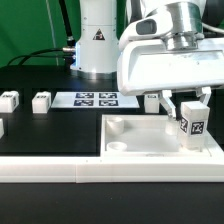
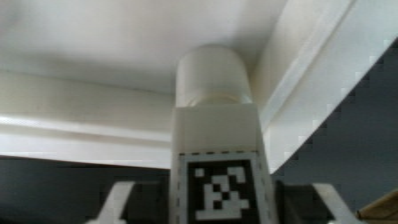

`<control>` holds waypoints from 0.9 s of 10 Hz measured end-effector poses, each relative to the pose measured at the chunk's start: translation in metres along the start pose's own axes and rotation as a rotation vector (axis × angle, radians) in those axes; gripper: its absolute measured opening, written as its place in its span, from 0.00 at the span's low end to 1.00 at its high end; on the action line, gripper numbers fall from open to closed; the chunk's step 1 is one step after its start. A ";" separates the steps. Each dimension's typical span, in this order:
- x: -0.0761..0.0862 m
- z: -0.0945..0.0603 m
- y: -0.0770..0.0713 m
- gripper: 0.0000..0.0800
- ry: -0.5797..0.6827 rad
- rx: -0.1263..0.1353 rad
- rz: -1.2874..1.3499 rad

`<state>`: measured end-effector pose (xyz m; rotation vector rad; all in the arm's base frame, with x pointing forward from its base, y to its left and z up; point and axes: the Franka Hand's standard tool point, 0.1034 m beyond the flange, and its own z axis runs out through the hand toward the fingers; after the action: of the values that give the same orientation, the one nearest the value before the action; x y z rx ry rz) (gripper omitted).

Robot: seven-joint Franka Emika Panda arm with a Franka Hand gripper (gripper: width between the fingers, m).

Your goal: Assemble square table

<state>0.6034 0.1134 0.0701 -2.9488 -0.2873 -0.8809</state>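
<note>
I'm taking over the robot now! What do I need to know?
Gripper: shut on one leg, holding it upright in the tabletop's corner on the exterior view's right.
More legs sit loose at the exterior view's left.
Done: one leg picked up.
Left: finish fitting it into its corner, then the others. No leg looks fitted yet.

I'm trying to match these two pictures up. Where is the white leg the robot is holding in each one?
Exterior view: the leg stands in the gripper at the exterior view's right, in a corner of the square tabletop.
Wrist view: the leg fills the middle, pointing away from the camera.
Shared landmark: the black-and-white tag on the leg.
</note>
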 end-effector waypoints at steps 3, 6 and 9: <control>0.001 0.000 0.000 0.60 -0.003 0.001 0.000; 0.001 0.000 0.000 0.80 -0.003 0.001 0.000; 0.004 -0.004 0.003 0.81 -0.014 0.000 0.003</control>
<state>0.6056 0.1106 0.0755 -2.9554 -0.2835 -0.8605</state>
